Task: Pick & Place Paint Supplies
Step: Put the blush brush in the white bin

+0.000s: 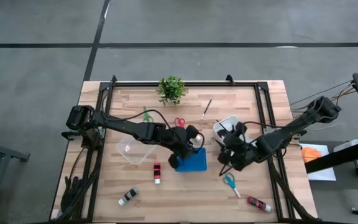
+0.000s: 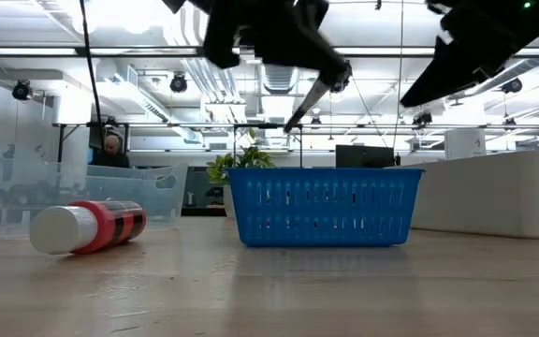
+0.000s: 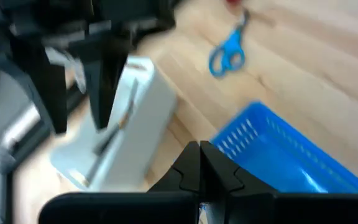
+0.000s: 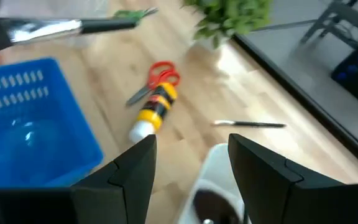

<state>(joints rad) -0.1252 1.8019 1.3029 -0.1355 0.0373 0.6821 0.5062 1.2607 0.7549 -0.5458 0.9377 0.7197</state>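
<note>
Left hand [image 1: 194, 138] above blue basket [image 1: 191, 162], fingers closed, apparently gripping a brush [image 2: 304, 105].

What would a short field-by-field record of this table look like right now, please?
left pincer: shut on held brush, above the blue basket
right pincer: open, over the white container
loose on table: red scissors, blue scissors, second brush, red bottle
clear bin: beside the basket, on the left arm's side
plant: at the table's far edge
</note>
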